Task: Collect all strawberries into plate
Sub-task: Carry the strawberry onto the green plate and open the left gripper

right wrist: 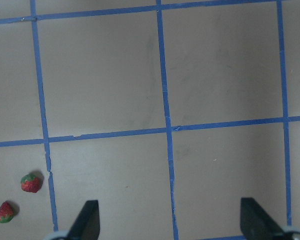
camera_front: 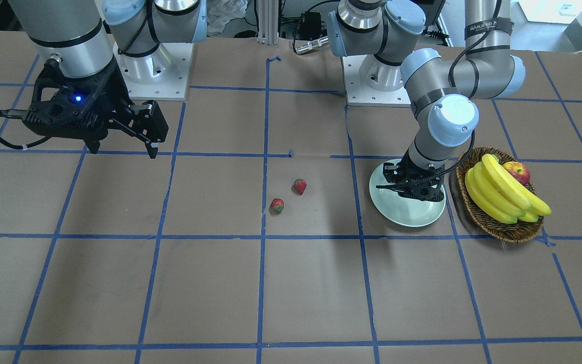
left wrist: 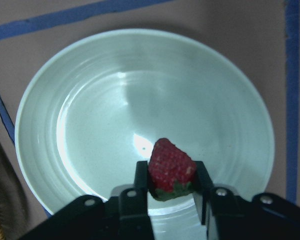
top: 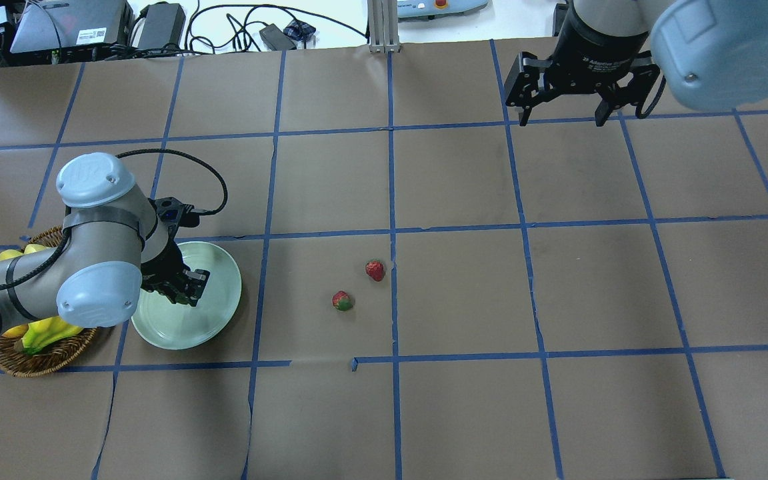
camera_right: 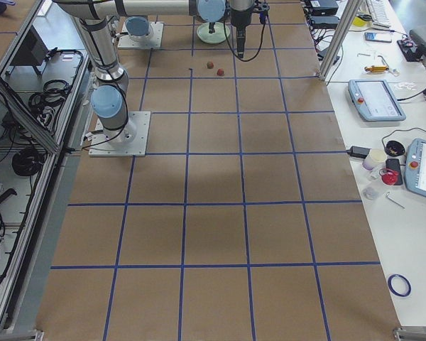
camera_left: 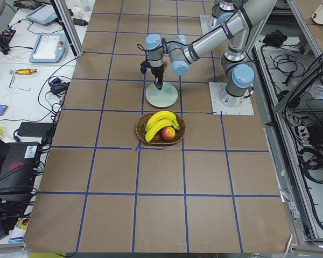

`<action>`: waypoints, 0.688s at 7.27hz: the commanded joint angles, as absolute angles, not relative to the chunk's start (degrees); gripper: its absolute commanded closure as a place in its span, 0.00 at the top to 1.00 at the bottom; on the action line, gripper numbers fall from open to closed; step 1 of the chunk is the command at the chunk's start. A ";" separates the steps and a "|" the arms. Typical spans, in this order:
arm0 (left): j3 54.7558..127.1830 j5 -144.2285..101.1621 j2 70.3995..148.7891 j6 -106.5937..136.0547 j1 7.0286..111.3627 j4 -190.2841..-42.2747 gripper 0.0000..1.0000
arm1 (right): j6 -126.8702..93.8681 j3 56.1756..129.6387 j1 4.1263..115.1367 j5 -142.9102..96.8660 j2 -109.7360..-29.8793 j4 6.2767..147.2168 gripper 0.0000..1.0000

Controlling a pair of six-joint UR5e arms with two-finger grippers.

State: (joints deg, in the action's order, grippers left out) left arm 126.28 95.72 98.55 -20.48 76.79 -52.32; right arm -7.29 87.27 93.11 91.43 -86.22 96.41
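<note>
Firmly, left claw [top: 187, 285] pinches a red, green-capped strawberry [left wrist: 171, 167] above the mint plate [left wrist: 90, 100]; right claw [top: 563, 121] gapes.

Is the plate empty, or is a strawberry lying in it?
Empty: plate bare in the wrist view; the left hand holds one strawberry over it.

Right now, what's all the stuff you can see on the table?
loose strawberries: two, red with green caps, middle of the table
held strawberry: one, red, over the plate
plate: one, pale green, beside the basket
basket: one, brown wicker, beside the plate
bananas: one bunch, yellow, in the basket
apple: one, red, in the basket
table: brown, with blue tape lines
left gripper: black, shut on the held strawberry
right gripper: black, open, empty, raised
</note>
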 commanded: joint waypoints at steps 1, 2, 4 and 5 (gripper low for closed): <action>125.44 95.54 98.26 -19.26 77.42 -50.02 0.98 | -7.29 87.28 93.08 91.41 -86.22 96.42 1.00; 122.20 95.62 98.09 -16.29 81.96 -50.36 1.00 | -7.29 87.28 93.16 91.41 -86.22 96.33 1.00; 117.44 95.54 99.48 -0.01 94.42 -50.71 1.00 | -7.12 87.28 93.16 91.58 -86.22 96.33 1.00; 116.55 95.28 100.19 6.61 99.09 -50.89 1.00 | -7.21 87.36 93.16 91.58 -86.22 96.33 1.00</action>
